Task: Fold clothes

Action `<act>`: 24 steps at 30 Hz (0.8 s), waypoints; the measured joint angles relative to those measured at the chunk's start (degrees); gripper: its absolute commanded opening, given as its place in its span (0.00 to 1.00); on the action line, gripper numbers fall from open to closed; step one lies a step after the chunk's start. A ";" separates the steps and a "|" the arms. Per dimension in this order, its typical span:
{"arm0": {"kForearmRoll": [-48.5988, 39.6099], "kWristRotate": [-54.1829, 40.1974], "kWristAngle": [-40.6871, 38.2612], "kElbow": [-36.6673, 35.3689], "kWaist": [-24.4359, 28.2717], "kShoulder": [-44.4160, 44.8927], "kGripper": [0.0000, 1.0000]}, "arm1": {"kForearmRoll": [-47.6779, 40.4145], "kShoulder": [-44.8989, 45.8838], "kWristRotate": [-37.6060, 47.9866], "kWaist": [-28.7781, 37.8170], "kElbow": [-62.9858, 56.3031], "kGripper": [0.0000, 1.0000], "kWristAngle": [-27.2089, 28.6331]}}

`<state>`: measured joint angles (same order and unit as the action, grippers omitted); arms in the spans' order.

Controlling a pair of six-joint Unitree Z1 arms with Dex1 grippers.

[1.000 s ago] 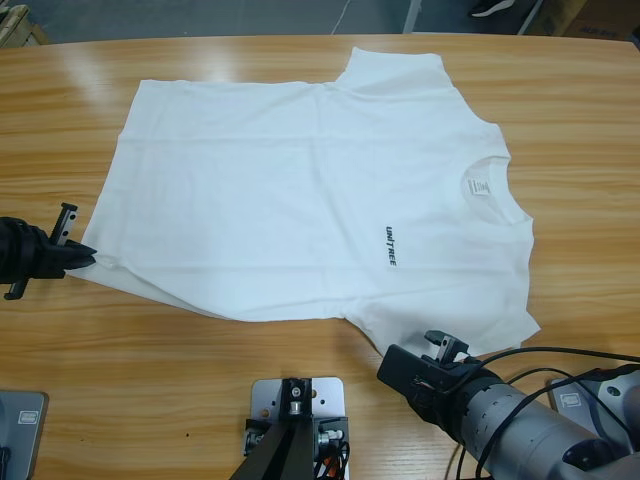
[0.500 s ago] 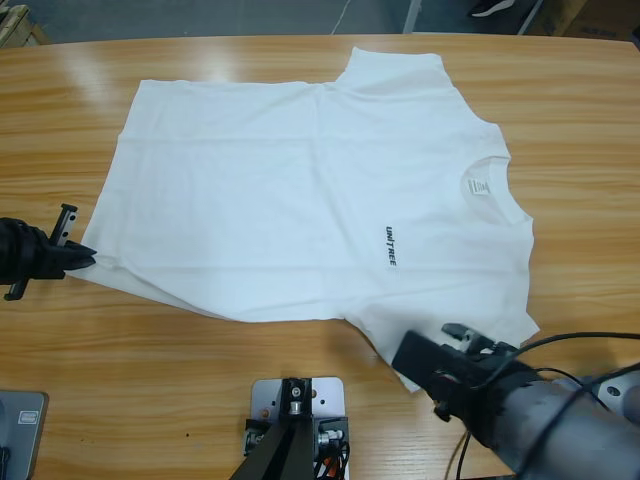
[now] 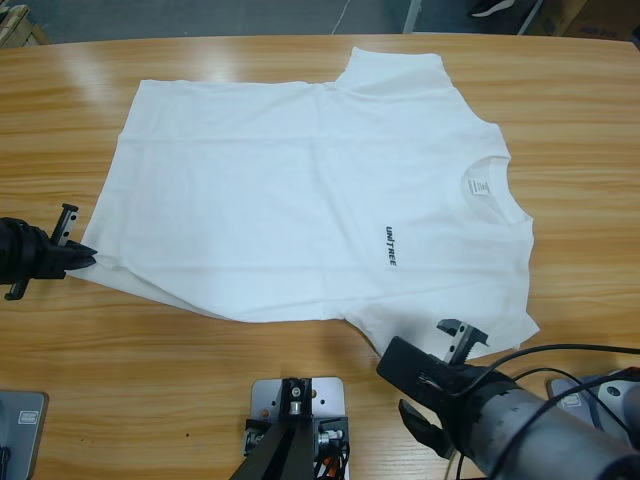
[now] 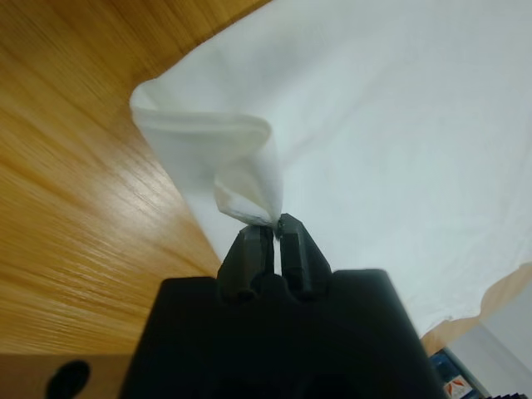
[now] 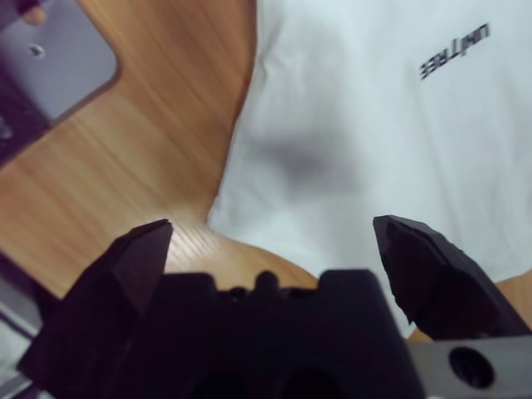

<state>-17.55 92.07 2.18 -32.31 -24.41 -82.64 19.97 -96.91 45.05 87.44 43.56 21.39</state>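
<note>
Left gripper [image 3: 78, 257]: at frame's left edge, jaws pinched tight on the T-shirt [image 3: 300, 190] hem corner.
T-shirt: spread flat mid-table [image 3: 150, 370].
Right gripper [image 3: 445, 365]: lower right, jaws wide apart, empty, over the near sleeve.
Risk: thin pinch could slip; a lone lift may drag the cloth askew.

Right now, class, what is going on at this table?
Two robot arms are starting to fold a white T-shirt spread flat on the wooden table. The left gripper is shut on a pinch of cloth at the shirt's bottom corner, at the table's left side in the high view. The right gripper hangs open above the near sleeve, holding nothing. No fold has been made yet.
</note>
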 measured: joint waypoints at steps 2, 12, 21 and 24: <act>0.00 -0.12 0.00 0.00 0.00 0.00 0.00 | -1.35 -1.55 0.67 0.05 -1.07 0.89 -0.06; 0.07 -0.17 0.00 0.00 0.00 0.00 0.00 | -5.34 -3.16 1.84 0.23 -5.88 0.66 0.07; 0.07 -0.17 0.00 0.00 0.00 0.00 0.00 | -6.66 -3.20 1.14 0.24 -6.04 0.00 0.09; 0.07 -0.17 0.00 0.00 0.00 0.00 0.00 | -6.90 -3.58 -0.37 0.24 -6.04 0.00 0.33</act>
<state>-17.48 91.90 2.18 -32.31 -24.41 -82.64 13.06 -100.48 44.68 87.68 37.52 21.72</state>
